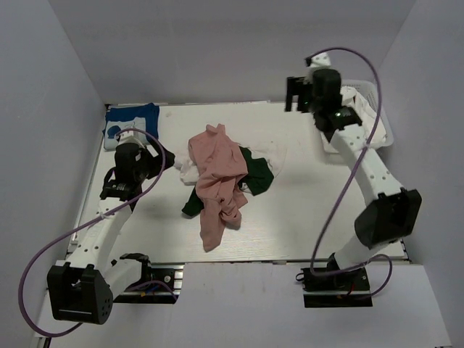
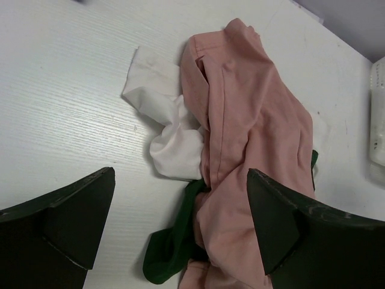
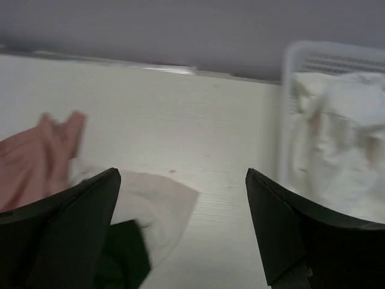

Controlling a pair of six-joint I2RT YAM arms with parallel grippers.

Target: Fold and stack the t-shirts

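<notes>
A heap of t-shirts (image 1: 221,181) is spread at the middle of the worktop (image 1: 312,217). Within it, an upper t-shirt (image 1: 217,174) is draped over a lower t-shirt (image 1: 257,177), which is left showing past both its left and right edges. A corner t-shirt (image 1: 132,119) is laid at the far left of the worktop. A basket (image 1: 386,132) is set at the far right corner, and a bundled t-shirt (image 1: 357,98) is held inside it. The left gripper (image 1: 168,161) is placed just left of the heap. The right gripper (image 1: 296,94) is raised at the far side, between the heap and the basket.
</notes>
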